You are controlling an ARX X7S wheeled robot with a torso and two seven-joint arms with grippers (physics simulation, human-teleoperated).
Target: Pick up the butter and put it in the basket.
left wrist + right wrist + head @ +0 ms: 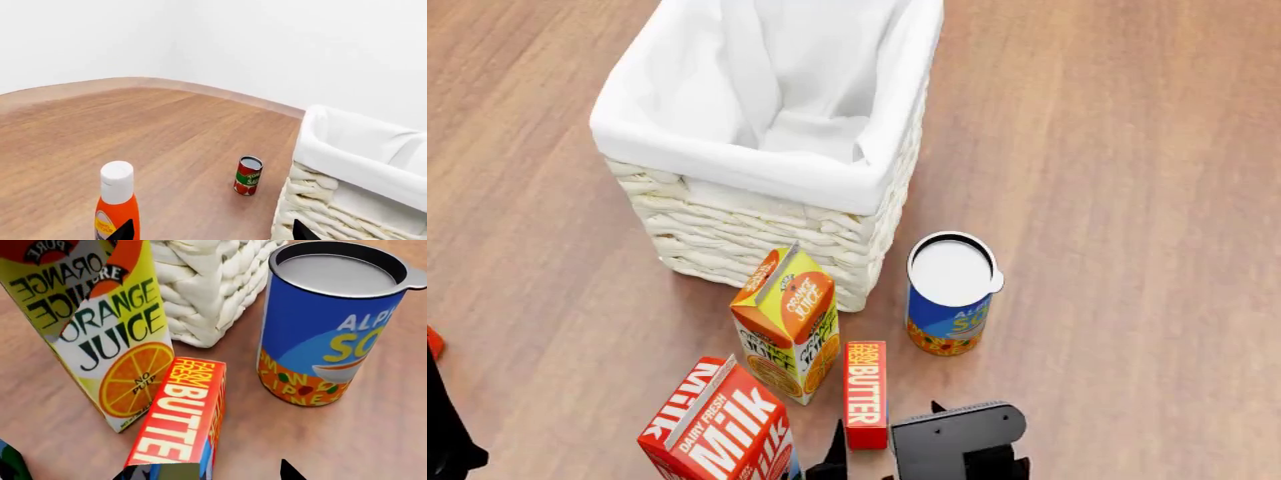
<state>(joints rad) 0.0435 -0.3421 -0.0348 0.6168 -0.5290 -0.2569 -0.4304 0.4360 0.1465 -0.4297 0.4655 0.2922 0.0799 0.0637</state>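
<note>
The butter [866, 392] stands on its narrow edge on the table [1121, 150], squeezed just beside the orange juice [787, 322], so only a grip across its thin sides seems workable. The right pincer [207, 471] is spread open around its near end, one finger each side, not yet clamping. The basket [761, 165] waits beyond. The left pincer [210, 232] hangs open, holding nothing.
</note>
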